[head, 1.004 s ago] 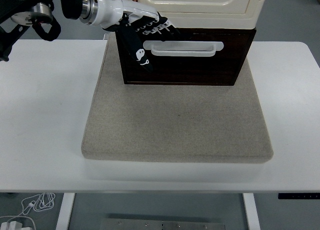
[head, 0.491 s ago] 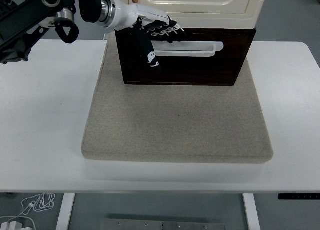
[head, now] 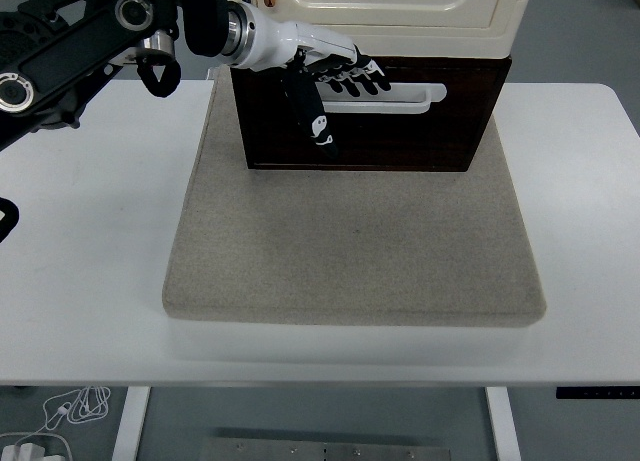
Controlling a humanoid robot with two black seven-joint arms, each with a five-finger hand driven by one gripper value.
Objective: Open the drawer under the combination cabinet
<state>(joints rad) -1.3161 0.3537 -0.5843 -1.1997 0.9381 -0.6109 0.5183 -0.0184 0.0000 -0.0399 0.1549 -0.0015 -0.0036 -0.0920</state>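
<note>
1. Head view, the setting: the cream-coloured combination cabinet (head: 385, 11) stands at the far side of the white table (head: 90, 241), on a grey felt mat (head: 350, 251). Under it sits the dark brown drawer (head: 400, 136), its front facing me, with a long white handle (head: 390, 98) across the upper part. The drawer front lies about flush with the cabinet above, so I judge it closed.

2. Head view, the arm: the left hand (head: 335, 73) reaches in from the upper left. A second ago it was at the handle's left end; since then it has slid rightward along the bar and now covers the left half of it.

3. Head view, the grip: the black fingers (head: 360, 81) are draped over the top of the handle and the thumb (head: 312, 116) hangs down in front of the drawer face. They look loosely curled, not clamped; I would call the hand open, resting on the bar and holding nothing yet.

4. What it means: the hand seems better centred for a straight pull. The fingers must hook behind the bar before drawing toward the table's near edge.

5. The right arm is nowhere in sight.
</note>
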